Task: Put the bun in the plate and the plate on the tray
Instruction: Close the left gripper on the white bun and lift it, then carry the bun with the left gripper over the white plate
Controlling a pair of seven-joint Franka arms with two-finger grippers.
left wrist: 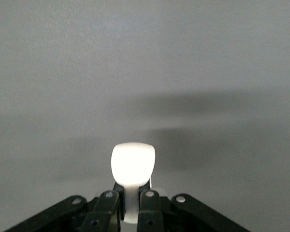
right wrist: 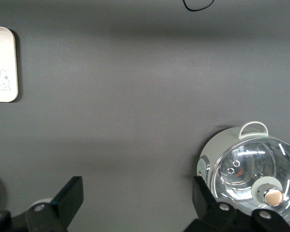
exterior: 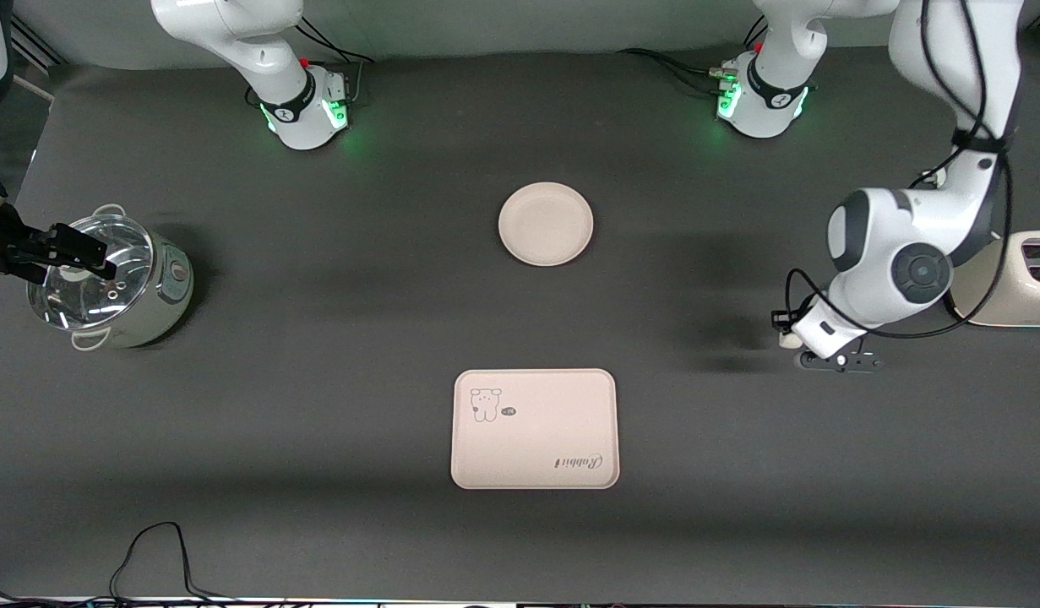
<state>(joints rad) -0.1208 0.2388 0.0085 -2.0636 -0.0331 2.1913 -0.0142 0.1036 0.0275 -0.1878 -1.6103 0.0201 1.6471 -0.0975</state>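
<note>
The white bun [left wrist: 133,164] is pinched between the fingers of my left gripper [left wrist: 132,194], which is shut on it. In the front view only a bit of the bun [exterior: 787,341] shows under the left gripper [exterior: 792,336], low over the table at the left arm's end. The round cream plate [exterior: 545,224] lies bare at mid-table, nearer the robots' bases. The printed rectangular tray [exterior: 534,429] lies nearer the front camera than the plate, with nothing on it; its corner [right wrist: 1,65] shows in the right wrist view. My right gripper [exterior: 84,257] hangs open and holds nothing [right wrist: 135,200].
A pale green pot with a glass lid [exterior: 110,283] stands at the right arm's end, under the right gripper, and also shows as the pot [right wrist: 249,169] in the right wrist view. A cream appliance [exterior: 1022,283] sits at the left arm's end. A black cable [exterior: 152,553] lies by the front edge.
</note>
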